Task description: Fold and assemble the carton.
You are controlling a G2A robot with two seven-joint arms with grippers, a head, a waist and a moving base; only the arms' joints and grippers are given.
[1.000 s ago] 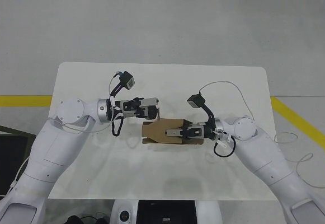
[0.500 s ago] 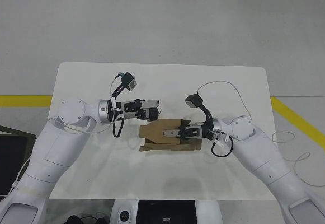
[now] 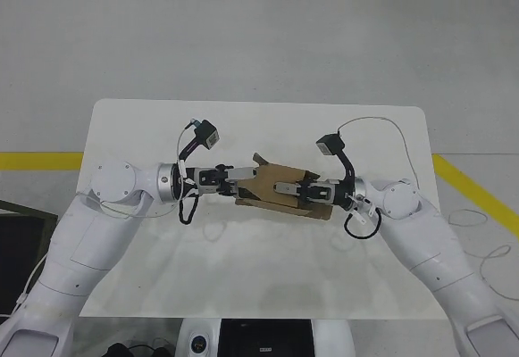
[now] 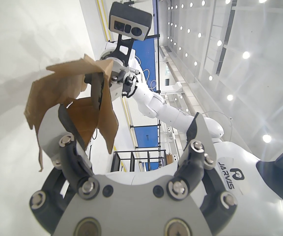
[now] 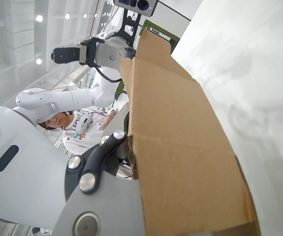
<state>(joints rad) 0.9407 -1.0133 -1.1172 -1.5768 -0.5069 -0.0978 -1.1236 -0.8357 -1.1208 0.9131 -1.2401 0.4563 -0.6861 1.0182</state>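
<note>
Top view, supplemented by both wrist views. Brown cardboard carton (image 3: 281,186), partly opened into a sleeve with loose end flaps, is held clear of the white rectangular table (image 3: 152,134), above its middle. Its long axis runs across the table, slightly skewed, from 1 gripper to the other, so the 2 arms face each other along it. Right gripper (image 3: 291,190) reaches in from the right end along a side panel and appears clamped on that panel. 1 finger (image 4: 96,92) presses the cardboard, but its partner is hidden behind the board, so the grip is inferred from the carton hanging with no other support. Left gripper (image 4: 130,114) meets the opposite, flapped end with jaws spread wide. 1 finger (image 4: 65,119) lies against a flap; the other stands well apart in free air, gripping nothing. Both grippers are roughly level and in line with the carton. Judgement: the left arm is nearer the unfolded flaps, which lie directly ahead of it, so the coming fold likely falls to it while the right arm steadies the carton.
</note>
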